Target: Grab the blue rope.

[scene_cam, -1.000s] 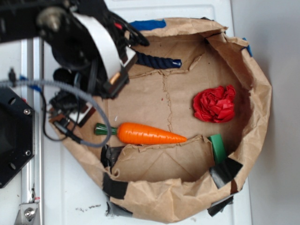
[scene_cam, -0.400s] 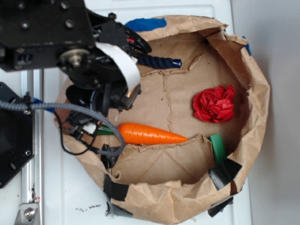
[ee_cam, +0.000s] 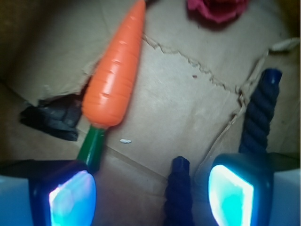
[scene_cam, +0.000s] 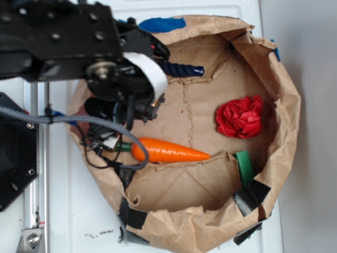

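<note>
Black gripper (ee_cam: 150,193), jaws parted and empty, poised above the thick navy twisted rope (ee_cam: 178,190), one capped end between the pads, other limb at two o'clock; grasp not yet made.

I count one blue rope (ee_cam: 257,117), with two of its ends showing in my wrist view. There is one orange carrot (scene_cam: 171,151) and one red crumpled paper ball (scene_cam: 241,117). One green piece (scene_cam: 244,167) sits at the right of the inner flap. All lie in one brown paper bag (scene_cam: 287,105). I see one bright blue tape strip (scene_cam: 162,24) at the far rim.
</note>
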Motion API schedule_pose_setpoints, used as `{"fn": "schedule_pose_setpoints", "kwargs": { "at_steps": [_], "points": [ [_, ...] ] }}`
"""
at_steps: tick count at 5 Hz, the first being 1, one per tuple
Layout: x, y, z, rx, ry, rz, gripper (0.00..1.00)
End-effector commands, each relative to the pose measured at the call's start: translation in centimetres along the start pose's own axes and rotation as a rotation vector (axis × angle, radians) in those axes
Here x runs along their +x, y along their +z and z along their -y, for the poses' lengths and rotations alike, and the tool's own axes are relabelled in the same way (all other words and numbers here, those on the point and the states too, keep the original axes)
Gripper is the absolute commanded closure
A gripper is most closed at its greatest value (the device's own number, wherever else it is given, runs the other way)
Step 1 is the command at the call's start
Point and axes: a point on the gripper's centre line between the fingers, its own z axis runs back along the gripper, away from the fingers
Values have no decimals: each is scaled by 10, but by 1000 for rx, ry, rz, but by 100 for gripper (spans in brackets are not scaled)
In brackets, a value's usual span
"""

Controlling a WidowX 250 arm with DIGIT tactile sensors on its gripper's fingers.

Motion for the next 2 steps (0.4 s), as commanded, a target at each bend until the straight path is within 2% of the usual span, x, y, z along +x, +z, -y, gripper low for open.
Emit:
{"fn": "schedule_pose_setpoints", "kwargs": {
  "at_steps": [1,2],
  "points": [
    [28,6,-20,26,45,28,0],
    [34,8,-31,31,57,33,0]
  ]
}}
